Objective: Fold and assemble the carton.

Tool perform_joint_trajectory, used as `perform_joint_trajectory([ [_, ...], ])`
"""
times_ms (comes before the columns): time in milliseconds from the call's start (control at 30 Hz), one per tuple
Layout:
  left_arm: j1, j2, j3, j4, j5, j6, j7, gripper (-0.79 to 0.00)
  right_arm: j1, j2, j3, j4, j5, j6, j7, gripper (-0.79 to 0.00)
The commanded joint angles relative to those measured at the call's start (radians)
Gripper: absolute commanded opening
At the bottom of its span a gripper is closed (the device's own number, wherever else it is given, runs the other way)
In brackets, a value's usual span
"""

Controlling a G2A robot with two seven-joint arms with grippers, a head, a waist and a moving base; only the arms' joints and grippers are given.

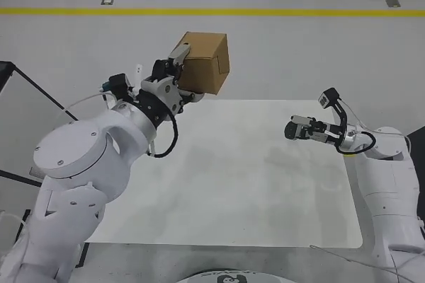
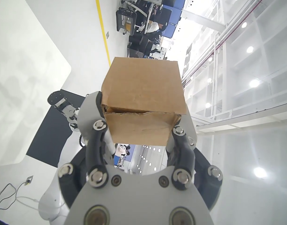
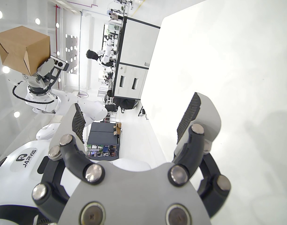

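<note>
Left gripper (image 2: 140, 118) clamps the carton (image 2: 143, 90) by its near end, box jutting out past the fingertips, clear of the table (image 1: 269, 184). Right gripper (image 3: 136, 115) gapes wide, empty, well away.

carton (image 1: 207, 60) is plain brown cardboard, table (image 1: 255, 184) white, yellow stripe (image 1: 269, 11) on the floor (image 1: 304, 56) past the table, right gripper (image 3: 136, 104) pads (image 3: 189, 115) black w/ ridged pattern.

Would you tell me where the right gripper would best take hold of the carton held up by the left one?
Probably its free end, away from the left gripper, pinching two opposite flat walls. Approach from the table side: the carton is box-shaped, raised off the table, with that end unobstructed.
</note>
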Motion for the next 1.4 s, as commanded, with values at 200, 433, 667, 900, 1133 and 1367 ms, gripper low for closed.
perform_joint_trajectory([
  [200,0.056,0.002,-0.053,0.000,-0.040,-0.025,-0.176,-0.785,0.000,0.000,0.000,0.000,0.000,0.000,0.000,0.000],
  [433,0.150,0.004,-0.173,0.020,-0.310,-0.058,-0.304,-0.785,0.000,0.000,0.000,0.000,0.000,0.000,0.000,0.000],
  [667,0.197,0.009,-0.253,0.103,-0.517,-0.012,-0.446,-0.785,0.000,0.000,0.000,0.000,0.000,0.000,0.000,0.000],
  [900,0.203,0.013,-0.280,0.162,-0.547,0.081,-0.652,-0.785,0.000,0.000,0.000,0.000,0.000,0.000,0.000,0.000],
  [1133,0.206,0.013,-0.278,0.179,-0.554,0.104,-0.704,-0.785,0.000,0.000,0.000,0.000,0.000,0.000,0.000,0.000],
  [1367,0.210,0.012,-0.277,0.178,-0.556,0.094,-0.716,-0.785,0.000,0.000,0.000,0.000,0.000,0.000,0.000,0.000],
])
